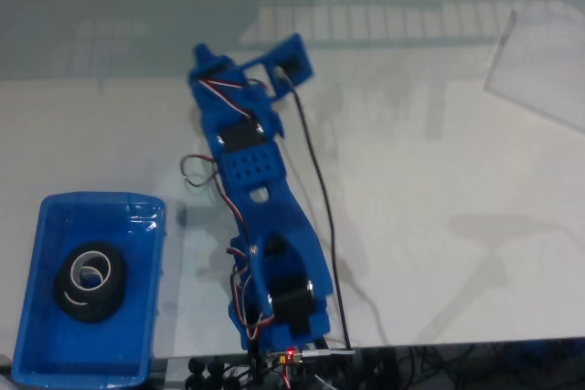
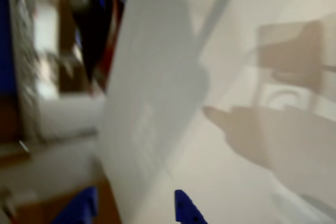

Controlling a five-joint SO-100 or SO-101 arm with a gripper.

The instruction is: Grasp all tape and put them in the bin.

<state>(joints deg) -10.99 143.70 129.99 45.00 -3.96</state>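
A roll of tape (image 1: pixel 90 282) with a white core lay inside the blue bin (image 1: pixel 46 317) at the table's (image 1: pixel 439 226) near-left corner in the fixed view. The arm (image 1: pixel 260 198) stretched up toward the far edge, its jaws (image 2: pixel 136 208) parted and holding nothing in the wrist view. Any further roll would want a slow, centred approach; the table's right half offered open room.
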